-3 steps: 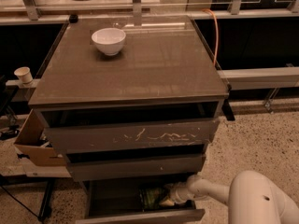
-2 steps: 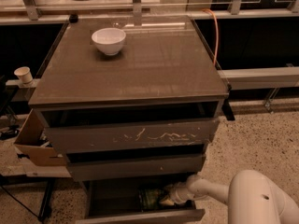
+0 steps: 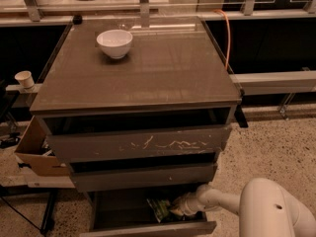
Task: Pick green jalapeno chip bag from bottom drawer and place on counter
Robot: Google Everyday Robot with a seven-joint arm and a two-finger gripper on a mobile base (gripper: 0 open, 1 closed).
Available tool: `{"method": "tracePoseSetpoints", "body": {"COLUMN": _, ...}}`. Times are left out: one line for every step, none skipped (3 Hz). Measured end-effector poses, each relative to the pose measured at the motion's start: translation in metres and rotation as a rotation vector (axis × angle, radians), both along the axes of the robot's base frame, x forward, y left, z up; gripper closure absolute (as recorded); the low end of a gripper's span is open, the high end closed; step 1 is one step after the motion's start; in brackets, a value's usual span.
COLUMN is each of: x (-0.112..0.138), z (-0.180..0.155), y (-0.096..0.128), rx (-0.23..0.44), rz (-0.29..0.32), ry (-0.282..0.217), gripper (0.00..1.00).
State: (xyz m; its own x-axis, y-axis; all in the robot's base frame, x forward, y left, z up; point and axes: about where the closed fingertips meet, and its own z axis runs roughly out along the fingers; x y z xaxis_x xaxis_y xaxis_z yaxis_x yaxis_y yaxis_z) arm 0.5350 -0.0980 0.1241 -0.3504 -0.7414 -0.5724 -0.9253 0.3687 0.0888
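The bottom drawer (image 3: 153,228) is pulled open at the foot of the cabinet, its inside dark. The green jalapeno chip bag (image 3: 160,209) lies inside it, right of the middle. My white arm reaches in from the lower right, and the gripper (image 3: 178,210) is inside the drawer at the bag's right edge, touching or nearly touching it. The counter (image 3: 163,68) is the glossy grey-brown top above, with a white bowl (image 3: 114,43) at its back left.
The scratched upper drawer front (image 3: 133,143) and a middle drawer (image 3: 143,176) overhang the open drawer. A cardboard box (image 3: 35,149) sits left of the cabinet, with a paper cup (image 3: 24,79) above it. An orange cable (image 3: 227,33) runs behind the counter's right side.
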Motion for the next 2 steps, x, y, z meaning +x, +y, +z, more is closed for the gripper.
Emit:
{"method": "tracePoseSetpoints", "body": {"x": 0.0, "z": 0.0, "y": 0.0, "rx": 0.0, "rz": 0.0, "ry": 0.0, "gripper": 1.0}}
{"method": "tracePoseSetpoints", "body": {"x": 0.0, "z": 0.0036, "y": 0.0, "rx": 0.0, "rz": 0.0, "ry": 0.0, "gripper": 1.0}}
